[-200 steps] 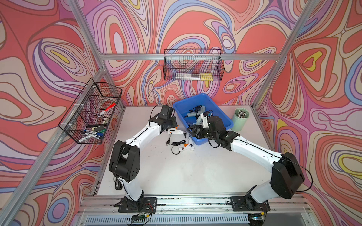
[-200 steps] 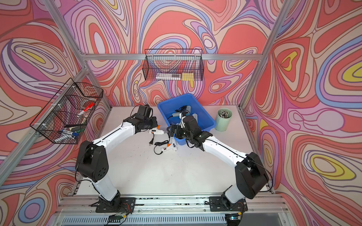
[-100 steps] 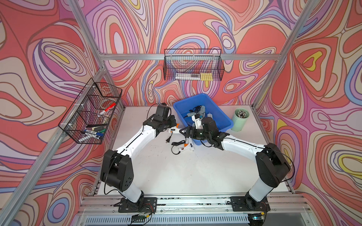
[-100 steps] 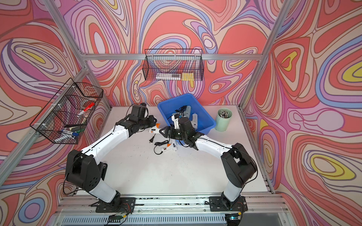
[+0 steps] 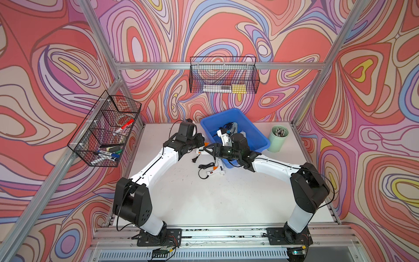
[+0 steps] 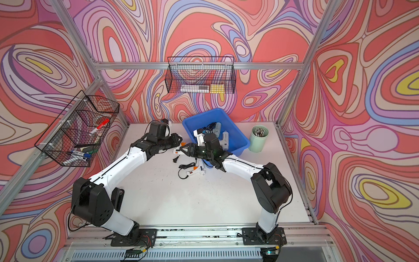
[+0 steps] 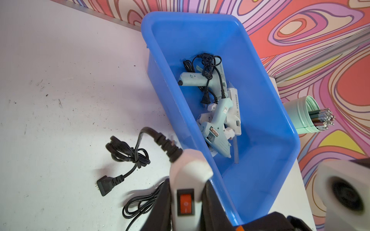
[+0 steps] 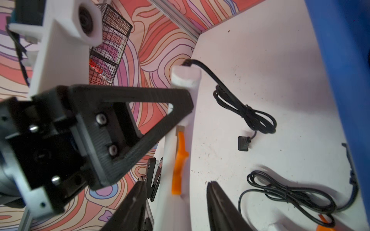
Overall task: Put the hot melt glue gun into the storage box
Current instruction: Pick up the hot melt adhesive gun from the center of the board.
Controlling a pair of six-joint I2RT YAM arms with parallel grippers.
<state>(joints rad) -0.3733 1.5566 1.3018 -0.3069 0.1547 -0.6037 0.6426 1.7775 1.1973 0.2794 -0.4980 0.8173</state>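
Left basket: I see a black wire basket (image 5: pixel 106 131) on the left wall, markers lying inside.
Left arm: my left arm (image 5: pixel 156 163) rises from the front rail, its white link sloping inward and away, wrist turned toward the blue tub.
Left gripper: the left gripper (image 5: pixel 199 145) is clamped on the handle of the white glue gun (image 7: pixel 188 176).
Glue gun: it sits in that grip just beside the tub's left wall, outside the tub, red switch facing the wrist camera.
Cord: its black cord (image 7: pixel 128 154) drops to a tied bundle hanging above the table (image 5: pixel 186 199).
Right gripper: the right gripper (image 8: pixel 175 186) straddles the same gun near the orange trigger, jaws apart with a gap on 1 side.
Second gun: 1 more white glue gun (image 5: pixel 214 169) lies on the table below the grippers.
Storage box: the storage box (image 5: pixel 254 136) stands at the back, pale blue glue guns (image 7: pixel 216 128) in it.
Right arm: my right arm (image 5: pixel 274 166) reaches low and nearly level from its raised elbow toward the middle.
Cup: a green cup (image 5: pixel 277 141) stands just right of the tub.
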